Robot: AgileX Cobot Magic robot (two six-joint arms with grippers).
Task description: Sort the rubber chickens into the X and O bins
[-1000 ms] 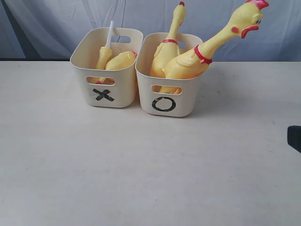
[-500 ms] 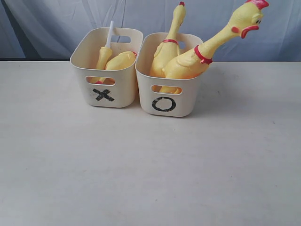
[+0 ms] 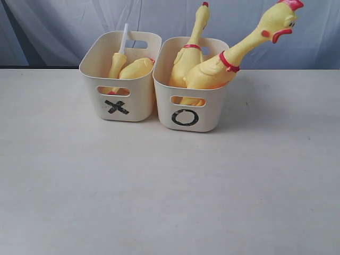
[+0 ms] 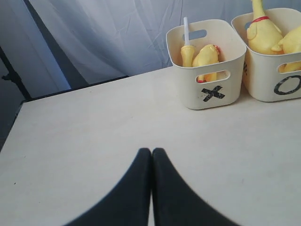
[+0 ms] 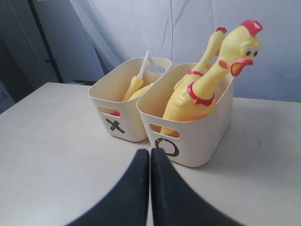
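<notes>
Two cream tubs stand side by side at the back of the table. The X bin (image 3: pixel 120 79) holds two headless yellow chickens (image 3: pixel 135 68), one with a white stick (image 3: pixel 124 37). The O bin (image 3: pixel 191 109) holds two chickens with heads; the big one (image 3: pixel 234 53) leans out to the right, the other (image 3: pixel 190 50) stands upright behind it. Neither arm shows in the exterior view. My left gripper (image 4: pixel 151 151) is shut and empty over bare table, well short of the X bin (image 4: pixel 211 70). My right gripper (image 5: pixel 150 151) is shut and empty high over the table, well short of the O bin (image 5: pixel 188 127).
A pale table (image 3: pixel 170 191) spreads in front of the bins. A grey-white cloth backdrop (image 3: pixel 64 26) hangs behind them. In the left wrist view a dark stand (image 4: pixel 14 80) and the table's far edge show beyond the bins.
A dark piece of the right arm at the exterior view's right edge one second ago has gone out of view. The bins and chickens have not moved.
</notes>
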